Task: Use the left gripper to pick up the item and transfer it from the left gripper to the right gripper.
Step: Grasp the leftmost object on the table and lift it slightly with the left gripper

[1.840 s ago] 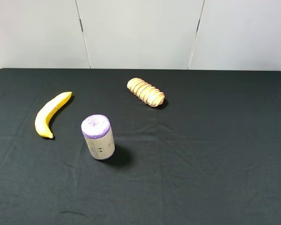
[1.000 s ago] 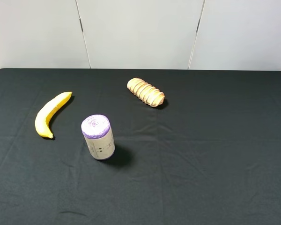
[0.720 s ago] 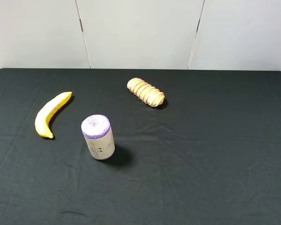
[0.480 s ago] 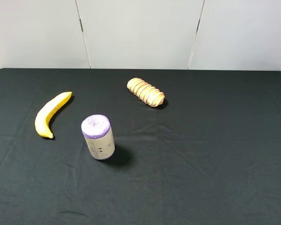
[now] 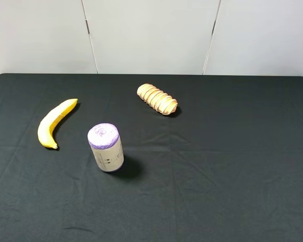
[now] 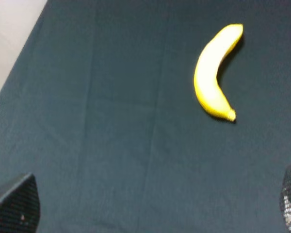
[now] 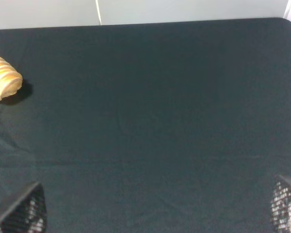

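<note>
The yellow banana (image 5: 53, 122) lies on the black cloth at the left of the table, with its dark tip toward the front. It also shows in the left wrist view (image 6: 211, 82). My left gripper (image 6: 153, 206) is open, with only its two black fingertips (image 6: 17, 206) showing at the frame's corners. It is well back from the banana and holds nothing. My right gripper (image 7: 153, 208) is open and empty over bare cloth, and its fingertips (image 7: 24, 208) stand wide apart. Neither gripper nor arm shows in the exterior high view.
A ridged tan bread loaf (image 5: 157, 99) lies at the back middle and also shows in the right wrist view (image 7: 2, 80). A purple-topped cylinder (image 5: 105, 147) stands upright just right of the banana. The black cloth (image 5: 222, 166) ends at a white wall behind.
</note>
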Controlling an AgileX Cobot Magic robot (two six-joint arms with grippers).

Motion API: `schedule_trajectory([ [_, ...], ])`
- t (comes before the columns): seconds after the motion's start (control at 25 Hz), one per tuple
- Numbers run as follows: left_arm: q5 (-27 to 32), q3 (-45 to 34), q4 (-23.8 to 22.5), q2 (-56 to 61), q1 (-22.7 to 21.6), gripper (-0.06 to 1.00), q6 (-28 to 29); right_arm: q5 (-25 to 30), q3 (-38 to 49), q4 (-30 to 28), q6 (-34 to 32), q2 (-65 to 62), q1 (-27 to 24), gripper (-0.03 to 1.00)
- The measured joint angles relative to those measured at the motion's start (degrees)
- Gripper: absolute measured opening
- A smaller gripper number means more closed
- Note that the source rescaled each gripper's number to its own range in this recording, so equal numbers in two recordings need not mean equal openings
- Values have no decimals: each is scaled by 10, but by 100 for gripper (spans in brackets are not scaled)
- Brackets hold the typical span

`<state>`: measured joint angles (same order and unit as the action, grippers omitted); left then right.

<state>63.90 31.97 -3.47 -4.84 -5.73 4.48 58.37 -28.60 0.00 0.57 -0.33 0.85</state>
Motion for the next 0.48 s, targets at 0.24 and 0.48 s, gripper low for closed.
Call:
schedule_trajectory([
  [0.24, 15, 61, 0, -137, 0, 100, 0, 0, 0, 0, 0, 0, 0, 100],
  [0.48, 14, 120, 0, -290, 0, 100, -1, 0, 0, 0, 0, 0, 0, 100],
])
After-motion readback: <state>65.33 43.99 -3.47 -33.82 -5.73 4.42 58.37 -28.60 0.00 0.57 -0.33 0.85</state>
